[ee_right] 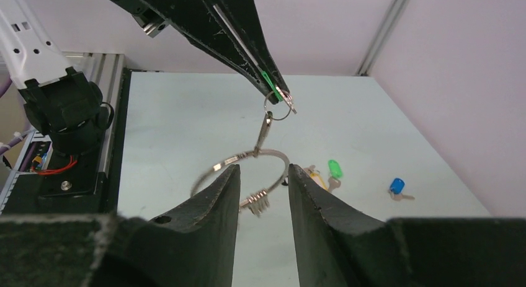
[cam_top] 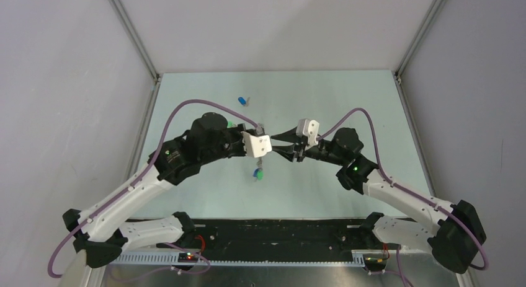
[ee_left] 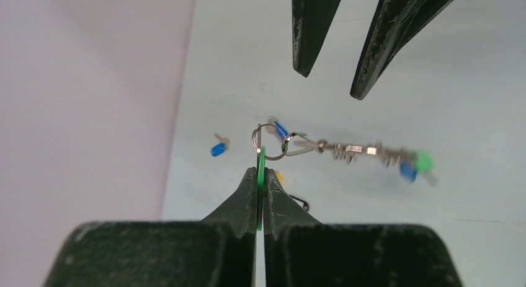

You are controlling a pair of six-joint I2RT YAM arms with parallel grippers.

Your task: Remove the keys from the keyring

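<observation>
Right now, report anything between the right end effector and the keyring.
Nothing visible does. The keyring hangs in open air below the left end effector, shut on a green piece, just ahead of the open right end effector.

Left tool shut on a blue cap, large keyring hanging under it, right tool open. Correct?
Not quite: the cap pinched in the left tool is green, not blue, as the left wrist view shows. The rest stands: the large keyring hangs under it and the right tool is open.
</observation>
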